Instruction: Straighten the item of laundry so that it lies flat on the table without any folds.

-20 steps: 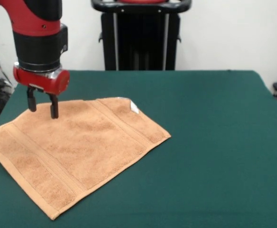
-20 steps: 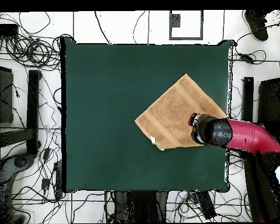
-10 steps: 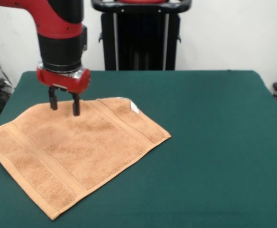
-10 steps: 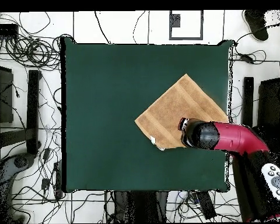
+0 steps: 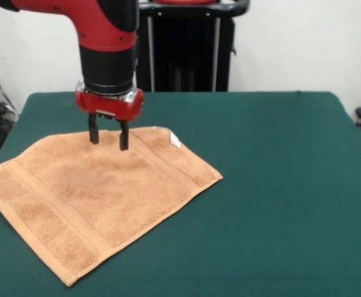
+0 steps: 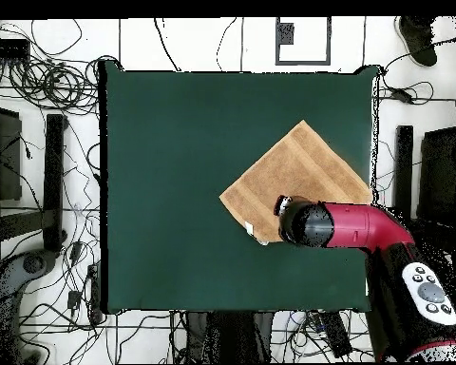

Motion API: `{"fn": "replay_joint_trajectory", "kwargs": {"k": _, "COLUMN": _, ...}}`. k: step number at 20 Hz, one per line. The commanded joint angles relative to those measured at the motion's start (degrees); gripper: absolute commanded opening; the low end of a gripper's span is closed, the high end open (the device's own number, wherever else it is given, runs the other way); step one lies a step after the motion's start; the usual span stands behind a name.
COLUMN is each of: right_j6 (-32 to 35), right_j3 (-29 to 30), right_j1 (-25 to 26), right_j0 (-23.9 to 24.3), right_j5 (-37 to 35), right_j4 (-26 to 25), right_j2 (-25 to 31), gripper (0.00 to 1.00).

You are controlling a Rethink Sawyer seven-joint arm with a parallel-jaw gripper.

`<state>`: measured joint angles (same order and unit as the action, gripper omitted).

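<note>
The orange-tan towel (image 5: pixel 88 198) lies spread on the green table (image 5: pixel 273 185) at the left of the front view, with band stripes near two edges and a white tag (image 5: pixel 175 140) at its far corner. It looks flat, one corner reaching the table's left edge. My gripper (image 5: pixel 108 140) hangs open and empty just above the towel's far edge, a little left of the tag. In the overhead view the towel (image 6: pixel 289 176) is a diamond near the table's right side, and the arm's head (image 6: pixel 305 224) covers its lower part.
The black pedestal (image 5: pixel 183 46) stands behind the table's far edge. Cables and stands (image 6: pixel 42 143) crowd the floor round the table. The towel's near left corner lies close to the table's left edge in the front view.
The gripper has moved to the right along the towel's far edge, towards the tag, staying open just above the cloth. The towel has not moved.
</note>
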<state>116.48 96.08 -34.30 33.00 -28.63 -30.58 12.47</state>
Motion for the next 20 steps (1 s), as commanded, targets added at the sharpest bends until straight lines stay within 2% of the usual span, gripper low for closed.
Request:
{"fn": "replay_joint_trajectory", "kwargs": {"k": 1, "right_j6": 14.94, "right_j3": 4.01, "right_j1": -1.21, "right_j0": -5.43, "right_j5": 4.54, "right_j4": 3.73, "right_j2": -3.52, "gripper": 1.0}}
{"fn": "replay_joint_trajectory", "kwargs": {"k": 4, "right_j6": 17.5, "right_j3": 4.63, "right_j1": -1.58, "right_j0": -6.94, "right_j5": 4.09, "right_j4": 6.74, "right_j2": -5.5, "gripper": 1.0}}
{"fn": "replay_joint_trajectory", "kwargs": {"k": 12, "right_j6": 14.69, "right_j3": 5.45, "right_j1": -0.21, "right_j0": -8.11, "right_j5": 7.96, "right_j4": 10.19, "right_j2": -6.91, "gripper": 1.0}}
{"fn": "replay_joint_trajectory", "kwargs": {"k": 15, "right_j6": 14.11, "right_j3": 3.91, "right_j1": 1.84, "right_j0": -8.94, "right_j5": 9.69, "right_j4": 10.67, "right_j2": -7.66, "gripper": 1.0}}
{"fn": "replay_joint_trajectory", "kwargs": {"k": 20, "right_j6": 9.64, "right_j3": 0.13, "right_j1": 6.76, "right_j0": -7.9, "right_j5": 8.18, "right_j4": 11.43, "right_j2": -6.38, "gripper": 1.0}}
